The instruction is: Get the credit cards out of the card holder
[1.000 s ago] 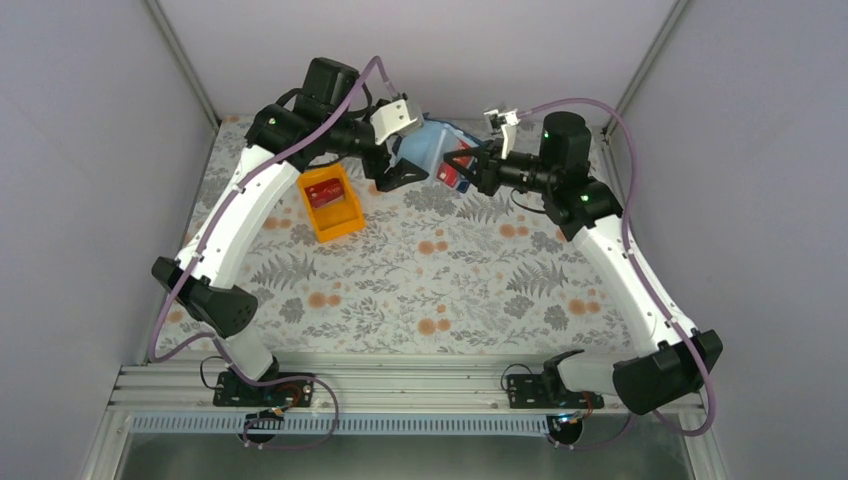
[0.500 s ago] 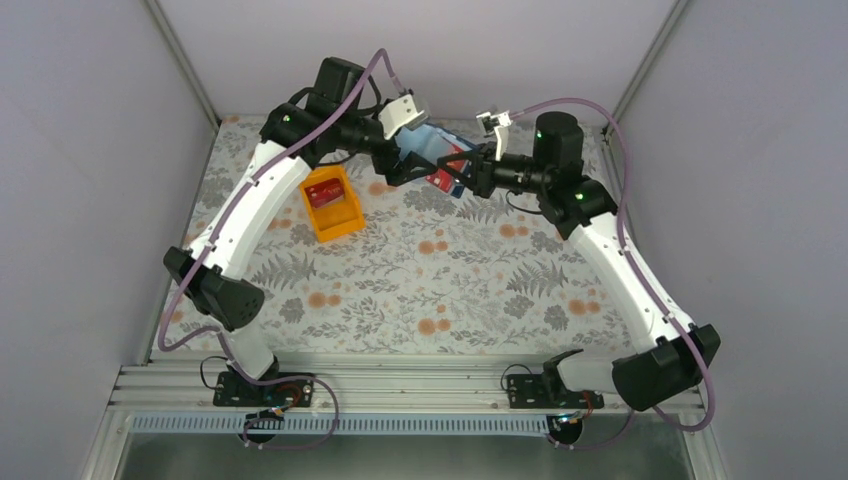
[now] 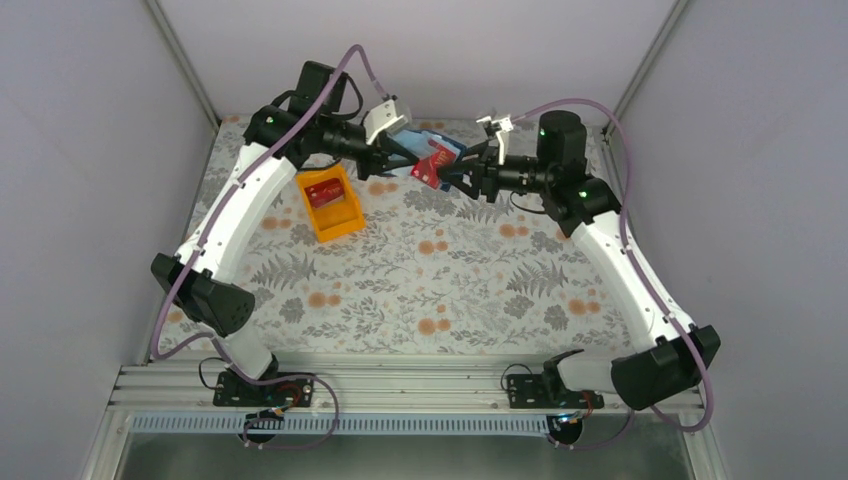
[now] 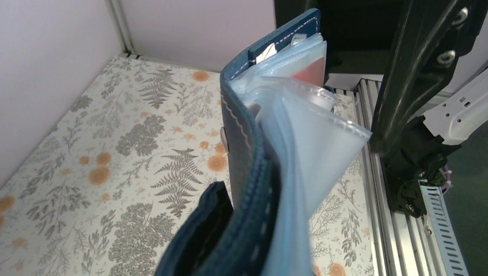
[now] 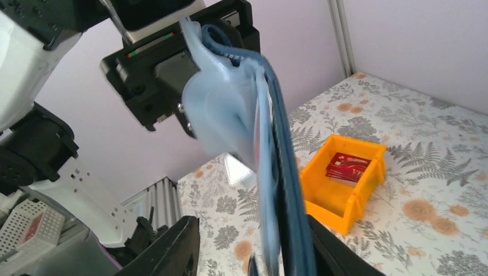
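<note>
While left gripper clamps blue card holder in air above far end of counter, right gripper straddles holder edge, fingers apart, no pinch. Clear plastic sleeves fan out of holder. Red credit card shows at holder, between grippers. Second red credit card lies in orange tray on counter.

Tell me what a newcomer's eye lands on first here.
Both arms meet over the far middle of the table, the left gripper clamping the blue card holder while the right gripper stands open around it, a red card showing in its sleeves. Left of them, an orange tray holds another red card.
</note>
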